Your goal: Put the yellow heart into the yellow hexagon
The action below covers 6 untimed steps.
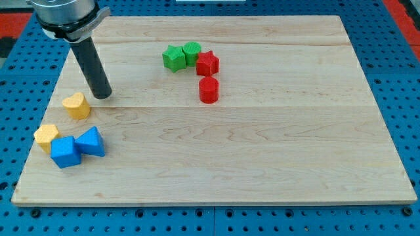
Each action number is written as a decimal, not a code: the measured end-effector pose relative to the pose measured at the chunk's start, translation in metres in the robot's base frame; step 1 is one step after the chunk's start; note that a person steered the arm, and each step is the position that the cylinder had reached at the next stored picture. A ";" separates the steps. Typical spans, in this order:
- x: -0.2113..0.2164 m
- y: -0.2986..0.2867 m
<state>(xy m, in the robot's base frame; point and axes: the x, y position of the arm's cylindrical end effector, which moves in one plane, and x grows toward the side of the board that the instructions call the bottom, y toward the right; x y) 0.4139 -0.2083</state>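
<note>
The arm's grey metal housing (64, 14) is cut off by the top edge at the upper left of the frame, so only its lower collar and the straight dark rod (92, 67) beneath it show. There are no jaws on this arm, so no open or closed state can be told. My tip (102, 96) rests on the pale wooden tabletop (275, 151) just to the upper right of the yellow heart-shaped block (77, 105); whether the two touch is hard to make out.

The heart sits at the left of the frame, near but apart from the yellow hexagonal block (46, 136) below it. That hexagon is partly overlapped by the blue cube (65, 151), which touches the blue triangular block (90, 141) on its right.

At upper centre, four more blocks form a loose group: a green star-shaped block (174, 58), a green round block (192, 52) pressed against it, a red star-shaped block (207, 63) beside those, and a red cylindrical block (208, 90) standing apart just below.

The count is two yellow, two blue, two green and two red, eight in all. A blue perforated board (394, 72) frames the tabletop.
</note>
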 end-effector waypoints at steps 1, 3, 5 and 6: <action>0.001 -0.018; 0.028 -0.029; 0.040 -0.038; 0.040 -0.094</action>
<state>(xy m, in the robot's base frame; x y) 0.4538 -0.3019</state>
